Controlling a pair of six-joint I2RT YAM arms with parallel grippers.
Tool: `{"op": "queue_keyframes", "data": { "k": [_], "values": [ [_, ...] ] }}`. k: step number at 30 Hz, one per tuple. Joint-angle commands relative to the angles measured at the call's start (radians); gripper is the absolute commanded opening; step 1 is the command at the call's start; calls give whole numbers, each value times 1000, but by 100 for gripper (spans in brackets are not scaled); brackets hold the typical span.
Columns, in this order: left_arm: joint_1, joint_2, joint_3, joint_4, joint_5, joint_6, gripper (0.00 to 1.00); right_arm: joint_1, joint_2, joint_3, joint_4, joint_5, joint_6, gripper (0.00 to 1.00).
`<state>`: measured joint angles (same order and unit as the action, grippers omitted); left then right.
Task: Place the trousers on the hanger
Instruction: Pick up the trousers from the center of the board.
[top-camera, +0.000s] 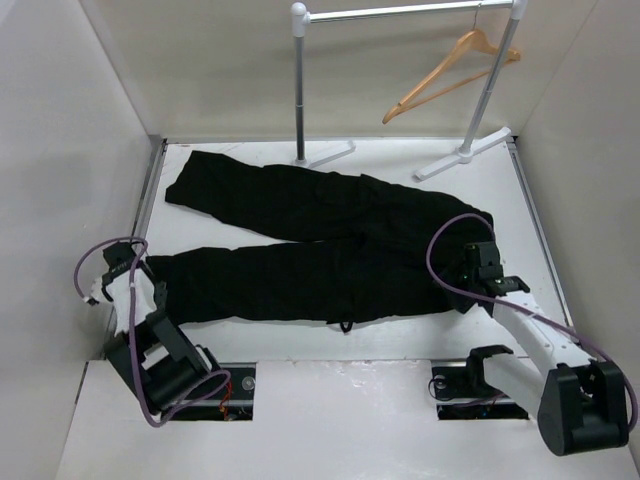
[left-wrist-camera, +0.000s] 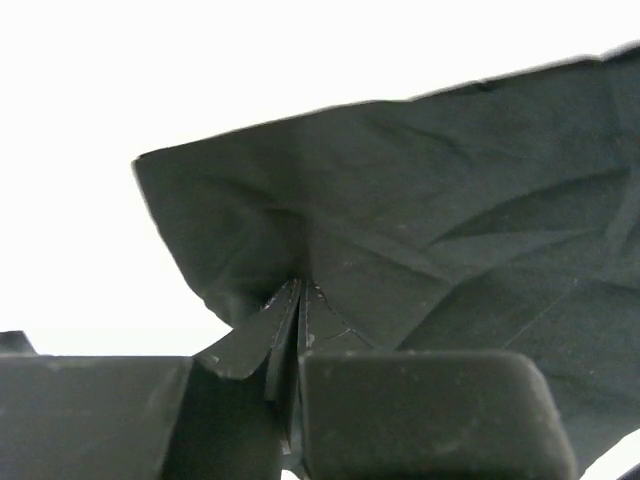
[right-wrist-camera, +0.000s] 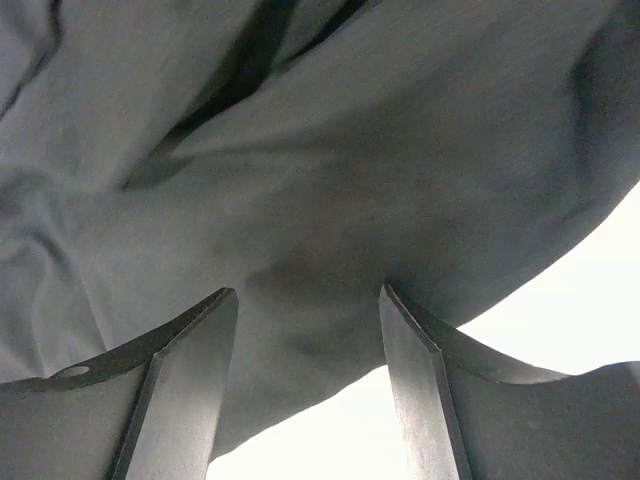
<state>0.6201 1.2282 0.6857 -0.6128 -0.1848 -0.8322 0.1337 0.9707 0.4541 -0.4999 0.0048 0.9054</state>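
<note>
The black trousers lie flat across the table, legs to the left and waist to the right. My left gripper is at the end of the near leg. In the left wrist view it is shut on a fold of the trousers' hem. My right gripper is at the waist end. In the right wrist view it is open, its fingers astride the edge of the trousers. The tan wooden hanger hangs from the rack's bar at the back right, far from both grippers.
The silver-and-white clothes rack stands at the back, its two white feet on the table just beyond the trousers. White walls close in the left, right and back sides. The arm bases sit at the near edge.
</note>
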Motion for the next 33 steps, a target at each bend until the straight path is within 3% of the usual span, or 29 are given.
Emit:
{"op": "queue_keyframes", "data": {
  "k": [1,6,9,12,14,17,18,21,24,28,33],
  "values": [
    [45,-82,-32,-85,-31,-85,0,-62,0,-5,49,-22,18,65],
    [53,-194,44,-241,-50,-136,9,-108,-49,-3,9,-23,23,65],
    [-39,-220,179,-255,-93,-137,23,-107,-72,15,-11,-20,15,65],
    [-150,-172,280,-151,-71,-157,34,-90,-81,40,-19,-8,0,63],
    [-211,-81,343,-85,-32,-168,37,-76,-90,44,-17,-8,-6,55],
    [-268,126,458,4,85,-163,41,-72,-98,44,-14,-8,-23,25],
    [-279,196,498,34,126,-159,43,-72,-96,44,-15,-12,-29,19],
    [-294,396,633,102,214,-153,44,-72,-89,46,-9,-22,-56,15],
    [-299,551,753,154,248,-151,46,-61,-76,55,3,-26,-63,24],
    [-300,706,871,200,263,-154,47,-46,-37,66,34,-34,-77,54],
    [-299,838,975,235,272,-157,48,-96,6,86,55,-25,-83,67]
  ]
}}
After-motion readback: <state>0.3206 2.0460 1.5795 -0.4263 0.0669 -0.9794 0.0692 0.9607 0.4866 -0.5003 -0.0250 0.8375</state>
